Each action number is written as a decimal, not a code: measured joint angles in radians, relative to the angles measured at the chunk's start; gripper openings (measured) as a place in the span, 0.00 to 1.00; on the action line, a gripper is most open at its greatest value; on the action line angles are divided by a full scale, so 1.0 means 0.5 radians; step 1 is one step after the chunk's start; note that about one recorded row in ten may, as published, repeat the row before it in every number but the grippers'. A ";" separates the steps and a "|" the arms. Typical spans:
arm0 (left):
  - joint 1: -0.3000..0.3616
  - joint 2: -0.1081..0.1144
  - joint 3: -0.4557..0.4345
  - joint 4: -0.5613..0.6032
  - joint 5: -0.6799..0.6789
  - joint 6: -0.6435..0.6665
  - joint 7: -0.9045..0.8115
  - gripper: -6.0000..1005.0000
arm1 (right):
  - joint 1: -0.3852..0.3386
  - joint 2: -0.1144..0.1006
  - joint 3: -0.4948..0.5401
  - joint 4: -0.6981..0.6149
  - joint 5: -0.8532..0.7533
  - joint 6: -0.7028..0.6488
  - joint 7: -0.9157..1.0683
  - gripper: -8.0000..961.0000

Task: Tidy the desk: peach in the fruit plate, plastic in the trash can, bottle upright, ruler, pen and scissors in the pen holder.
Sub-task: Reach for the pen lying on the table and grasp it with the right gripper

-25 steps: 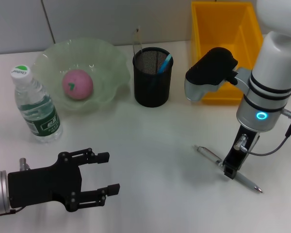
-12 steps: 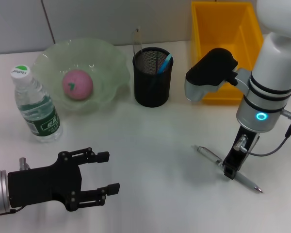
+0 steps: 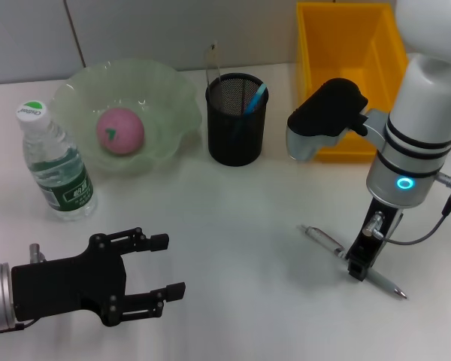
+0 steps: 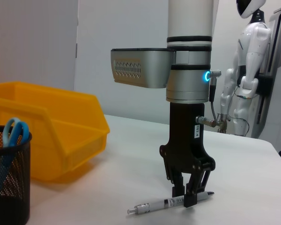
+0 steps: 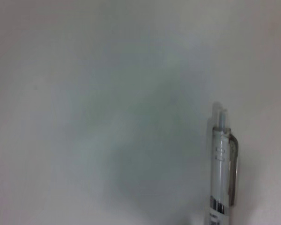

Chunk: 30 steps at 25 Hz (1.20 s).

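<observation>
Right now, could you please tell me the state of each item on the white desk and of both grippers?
Pink peach: in the pale green scalloped fruit plate.
Clear plastic bottle: upright, capped.
Light blue scissors: in the black mesh pen holder.
Silver-grey pen: flat on the desk.
Right gripper: down at the pen, fingers around it.
Left gripper: open, empty.

We log the right gripper (image 3: 358,265) pointing straight down, jaws narrowed; the left gripper (image 3: 164,267) lies level, low, jaws spread.

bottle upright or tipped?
Upright: the bottle stands on its base on the desk, white cap on top, beside the fruit plate.
</observation>
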 joint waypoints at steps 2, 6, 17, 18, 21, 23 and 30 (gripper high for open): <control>0.001 0.000 -0.001 0.000 0.000 0.000 0.000 0.75 | 0.000 0.000 -0.006 0.002 0.001 0.004 0.000 0.20; 0.001 0.000 -0.003 0.000 -0.001 0.000 0.000 0.75 | 0.000 0.000 -0.006 0.003 0.004 0.007 0.000 0.20; 0.000 0.000 -0.008 0.000 0.000 0.000 0.003 0.75 | 0.000 0.000 -0.006 0.001 0.006 0.007 0.004 0.18; 0.000 0.000 -0.008 0.000 0.000 0.000 0.003 0.75 | 0.000 0.000 -0.006 0.001 0.007 0.007 0.003 0.18; 0.000 0.000 -0.007 0.000 0.000 0.000 0.001 0.75 | 0.000 0.000 -0.006 0.005 0.008 0.007 0.003 0.17; -0.001 0.000 -0.006 0.000 0.000 0.000 0.000 0.75 | 0.000 0.000 -0.006 0.009 0.010 0.007 0.003 0.17; -0.001 0.000 -0.009 0.000 0.000 0.000 0.000 0.75 | -0.004 0.000 -0.006 -0.005 0.014 0.007 0.001 0.16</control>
